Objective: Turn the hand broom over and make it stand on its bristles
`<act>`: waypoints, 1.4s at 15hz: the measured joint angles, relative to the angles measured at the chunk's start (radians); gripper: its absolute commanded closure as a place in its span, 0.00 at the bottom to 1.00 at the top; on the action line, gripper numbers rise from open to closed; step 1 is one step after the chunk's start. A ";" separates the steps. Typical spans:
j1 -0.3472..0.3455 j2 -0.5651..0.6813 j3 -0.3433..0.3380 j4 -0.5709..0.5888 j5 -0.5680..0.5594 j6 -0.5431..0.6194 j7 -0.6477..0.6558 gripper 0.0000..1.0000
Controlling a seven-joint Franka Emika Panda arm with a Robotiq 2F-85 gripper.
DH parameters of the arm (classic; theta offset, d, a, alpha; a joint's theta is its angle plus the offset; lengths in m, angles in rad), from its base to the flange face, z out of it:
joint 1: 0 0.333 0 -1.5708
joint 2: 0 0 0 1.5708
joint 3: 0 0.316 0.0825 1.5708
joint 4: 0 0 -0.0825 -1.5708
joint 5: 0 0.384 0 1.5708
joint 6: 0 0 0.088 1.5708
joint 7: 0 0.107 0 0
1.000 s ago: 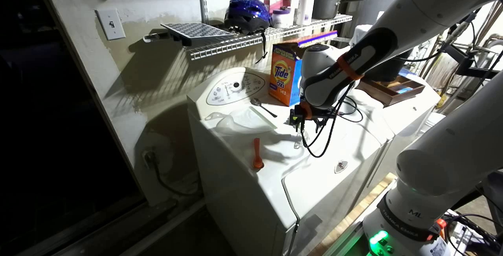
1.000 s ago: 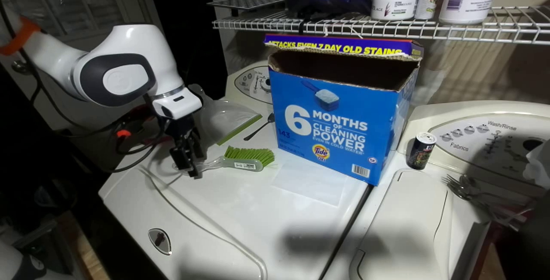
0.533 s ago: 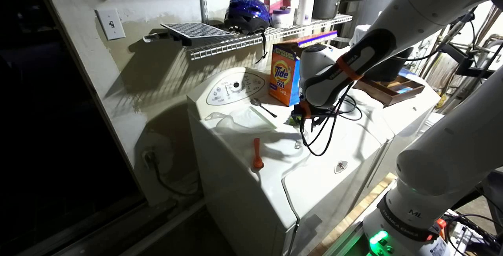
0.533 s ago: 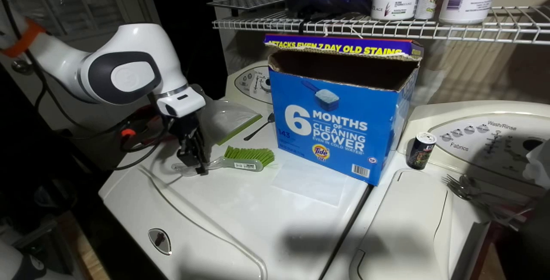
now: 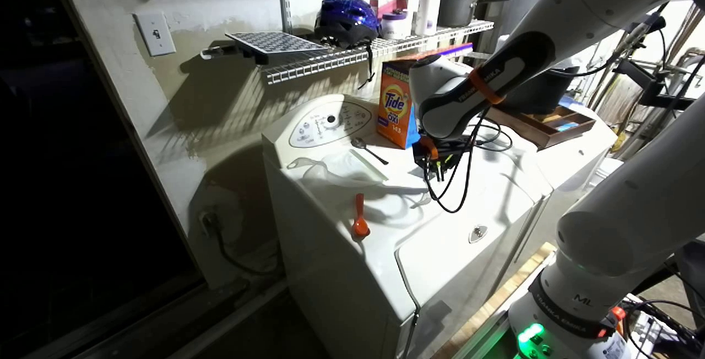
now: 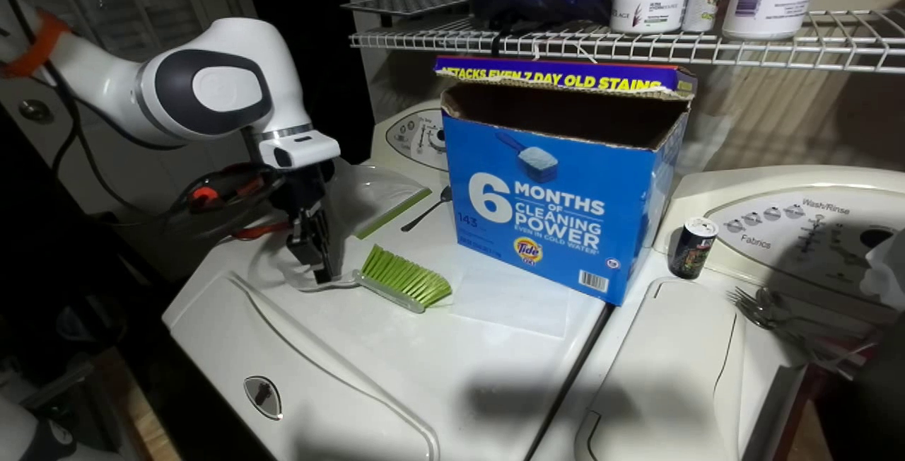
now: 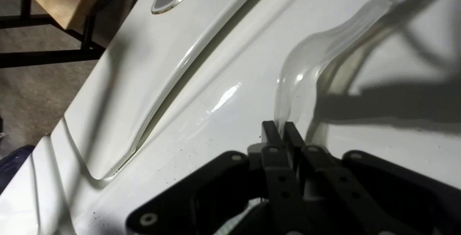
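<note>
The hand broom, with green bristles (image 6: 406, 276) and a clear handle (image 6: 300, 281), lies on the white machine top. Its bristles face upward and somewhat away from the viewer in that exterior view. My gripper (image 6: 323, 276) points down at the handle near the neck. In the wrist view the gripper (image 7: 280, 128) is shut on the clear handle (image 7: 317, 49), which runs up and right from between the fingertips. From above, the arm hides most of the broom head in an exterior view, where the handle's end (image 5: 421, 200) sticks out beside the gripper (image 5: 439, 176).
A clear dustpan (image 6: 378, 196) with a green lip lies behind the broom, near a spoon (image 6: 428, 208). The Tide box (image 6: 537, 192) stands to the right, a white sheet (image 6: 512, 302) before it. An orange scoop (image 5: 360, 218) and a wire shelf (image 5: 330, 61) are also near.
The fingers have closed on the handle and the gripper has risen slightly. The broom has rolled and swung: its bristles show more fully, its label is hidden, and its head sits nearer the front.
</note>
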 measured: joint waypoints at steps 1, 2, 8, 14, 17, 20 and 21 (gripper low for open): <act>0.004 0.000 0.000 0.010 -0.010 -0.032 0.000 0.98; 0.008 0.001 0.000 0.020 -0.021 -0.061 0.000 0.98; 0.043 0.014 0.001 0.079 -0.148 -0.228 -0.028 0.98; 0.109 0.092 0.002 0.120 -0.285 -0.369 -0.114 0.98; 0.142 0.127 0.002 0.140 -0.343 -0.447 -0.171 0.98; 0.171 0.159 0.002 0.158 -0.400 -0.519 -0.232 0.98; 0.181 0.172 0.002 0.161 -0.421 -0.535 -0.250 0.98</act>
